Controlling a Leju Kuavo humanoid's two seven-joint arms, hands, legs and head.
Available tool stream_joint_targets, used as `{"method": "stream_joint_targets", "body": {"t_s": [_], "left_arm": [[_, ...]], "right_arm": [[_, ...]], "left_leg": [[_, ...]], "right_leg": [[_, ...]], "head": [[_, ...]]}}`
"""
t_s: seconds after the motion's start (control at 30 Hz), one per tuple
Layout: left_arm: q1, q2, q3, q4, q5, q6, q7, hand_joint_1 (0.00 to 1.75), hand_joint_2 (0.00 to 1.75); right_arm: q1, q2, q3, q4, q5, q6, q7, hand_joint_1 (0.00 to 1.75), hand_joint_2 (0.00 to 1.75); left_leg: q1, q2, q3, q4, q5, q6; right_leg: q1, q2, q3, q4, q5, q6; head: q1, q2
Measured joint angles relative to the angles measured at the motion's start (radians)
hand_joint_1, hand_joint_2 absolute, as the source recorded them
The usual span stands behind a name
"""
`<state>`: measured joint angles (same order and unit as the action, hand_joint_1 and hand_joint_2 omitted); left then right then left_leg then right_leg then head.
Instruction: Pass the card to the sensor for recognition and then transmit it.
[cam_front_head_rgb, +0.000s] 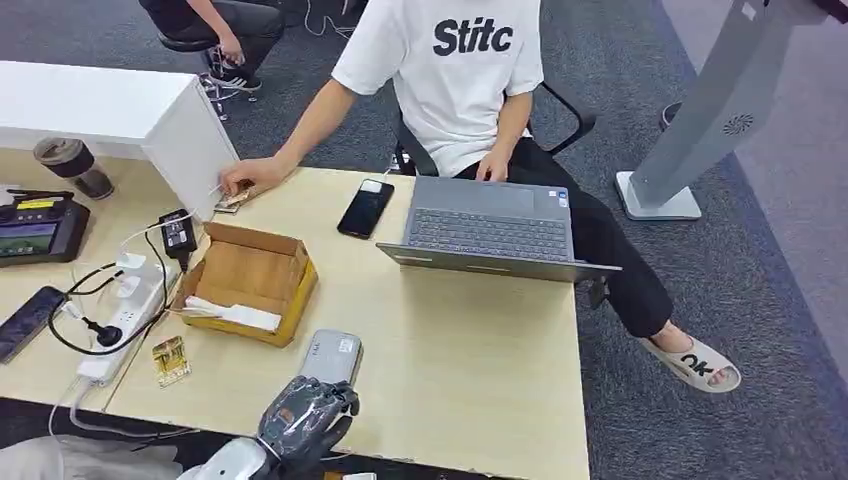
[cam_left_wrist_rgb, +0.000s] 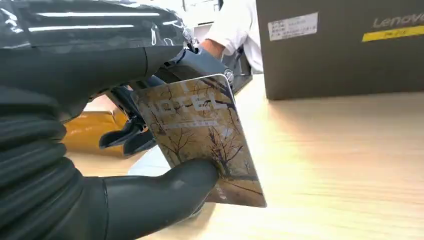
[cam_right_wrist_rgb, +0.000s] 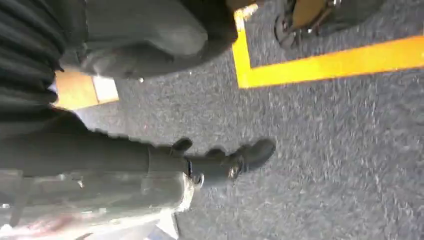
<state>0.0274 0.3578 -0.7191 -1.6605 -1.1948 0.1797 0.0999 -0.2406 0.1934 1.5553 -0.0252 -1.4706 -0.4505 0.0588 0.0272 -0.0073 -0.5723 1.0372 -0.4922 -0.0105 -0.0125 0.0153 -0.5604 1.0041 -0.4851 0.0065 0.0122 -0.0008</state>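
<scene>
Clearly, card (cam_left_wrist_rgb: 200, 135) shows bare brown trees.

Card (cam_left_wrist_rgb: 200, 135): glossy, rounded corners, printed with bare brown trees on a pale yellow ground and faint pale lettering across its upper part; pinched near one lower edge between thick grey thumb and darker fingers of left hand (cam_front_head_rgb: 300, 415), tilted and held just above the light wooden table (cam_front_head_rgb: 470, 350). Sensor (cam_front_head_rgb: 332, 356): small flat silver-grey box with a white label on top, lying on the table near its front edge, just beyond the left hand and right beside an open cardboard box (cam_front_head_rgb: 250, 280).
</scene>
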Motion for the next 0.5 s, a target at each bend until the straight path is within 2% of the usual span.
{"method": "stream_joint_targets", "body": {"t_s": [0.17, 0.3, 0.4, 0.5], "left_arm": [[-0.037, -0.023, 0.012, 0.056, -0.003, 0.018, 0.0, 1.75, 1.75], [-0.078, -0.031, 0.015, 0.088, -0.103, 0.089, 0.01, 1.75, 1.75], [-0.106, -0.033, 0.015, 0.102, -0.178, 0.135, 0.024, 1.75, 1.75], [-0.125, -0.034, 0.015, 0.104, -0.184, 0.141, 0.025, 1.75, 1.75]], "right_arm": [[-0.014, -0.007, 0.008, -0.042, 0.006, 0.0, 0.015, 0.0, 1.75], [-0.014, -0.08, -0.013, -0.231, 0.126, 0.001, 0.082, 0.0, 1.75], [0.007, -0.132, -0.107, -0.372, 0.309, 0.0, 0.155, 0.0, 1.75], [0.033, -0.165, -0.201, -0.452, 0.399, 0.0, 0.182, 0.0, 1.75]], "left_leg": [[0.0, -0.003, -0.001, 0.0, 0.001, -0.001], [0.0, -0.004, 0.0, 0.0, 0.001, -0.001], [-0.001, -0.003, 0.0, 0.0, 0.001, 0.0], [-0.001, -0.004, -0.001, 0.0, 0.001, 0.0]], "right_leg": [[0.0, -0.003, 0.0, 0.0, 0.0, 0.0], [0.0, -0.003, 0.0, 0.0, 0.0, 0.0], [0.0, -0.002, 0.0, 0.0, 0.001, 0.0], [0.0, -0.002, 0.0, 0.0, 0.001, 0.0]], "head": [[0.0, 0.0], [0.0, 0.0], [0.0, 0.0], [0.0, 0.0]]}}
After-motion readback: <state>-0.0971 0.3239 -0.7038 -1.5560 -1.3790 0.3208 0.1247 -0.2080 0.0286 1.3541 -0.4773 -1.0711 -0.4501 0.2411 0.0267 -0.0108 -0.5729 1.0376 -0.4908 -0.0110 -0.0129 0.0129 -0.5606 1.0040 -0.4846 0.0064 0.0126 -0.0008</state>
